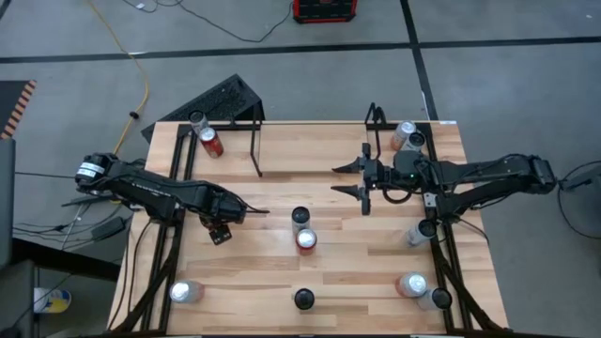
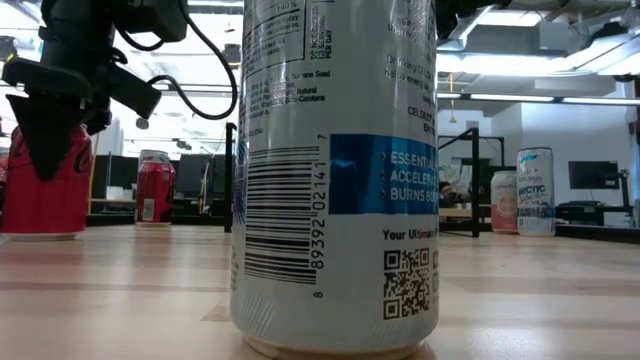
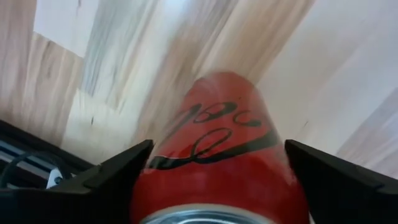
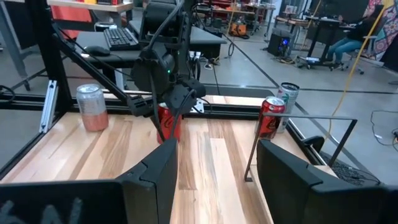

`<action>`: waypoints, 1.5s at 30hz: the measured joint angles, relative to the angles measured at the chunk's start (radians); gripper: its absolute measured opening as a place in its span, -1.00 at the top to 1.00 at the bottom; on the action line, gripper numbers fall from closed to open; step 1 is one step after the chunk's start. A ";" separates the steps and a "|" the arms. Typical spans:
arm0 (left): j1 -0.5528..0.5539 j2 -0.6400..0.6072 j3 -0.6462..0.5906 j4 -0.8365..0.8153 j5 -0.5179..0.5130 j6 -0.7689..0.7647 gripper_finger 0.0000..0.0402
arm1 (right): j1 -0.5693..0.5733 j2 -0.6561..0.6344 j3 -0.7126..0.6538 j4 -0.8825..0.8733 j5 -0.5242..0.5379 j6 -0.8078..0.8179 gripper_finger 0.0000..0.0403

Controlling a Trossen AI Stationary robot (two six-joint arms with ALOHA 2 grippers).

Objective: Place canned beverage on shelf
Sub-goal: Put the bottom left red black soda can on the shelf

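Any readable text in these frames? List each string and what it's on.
"ESSENTIAL", "ACCELER…", "BURNS BO…", "Your Ultimate", barcode "89392 02141": big near can.
"CELSIUS"-style lettering on far white can: too small to confirm.
Black script on red can between left hand fingers: unreadable.
Fine print on near can: blurred.

Lab or workshop: concrete floor [image 1: 488, 84], desks with monitors [image 2: 585, 178], person seated [image 4: 341, 38].

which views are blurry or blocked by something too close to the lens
Low view: a white can stands right at the lens and hides the table's middle. Left wrist view: the red can between the left gripper's fingers is soft and smeared. The high view is clear throughout.
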 joint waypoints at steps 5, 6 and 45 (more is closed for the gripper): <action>0.014 -0.001 0.001 -0.016 0.032 -0.009 -0.46 | 0.001 0.000 0.000 -0.002 0.000 0.000 -0.02; 0.021 -0.001 0.003 -0.028 0.047 -0.006 -0.46 | 0.001 0.000 0.000 -0.002 0.000 0.000 -0.02; 0.633 0.879 1.500 -0.366 -0.022 0.855 -0.46 | 0.010 -0.012 0.000 -0.035 0.000 0.021 -0.02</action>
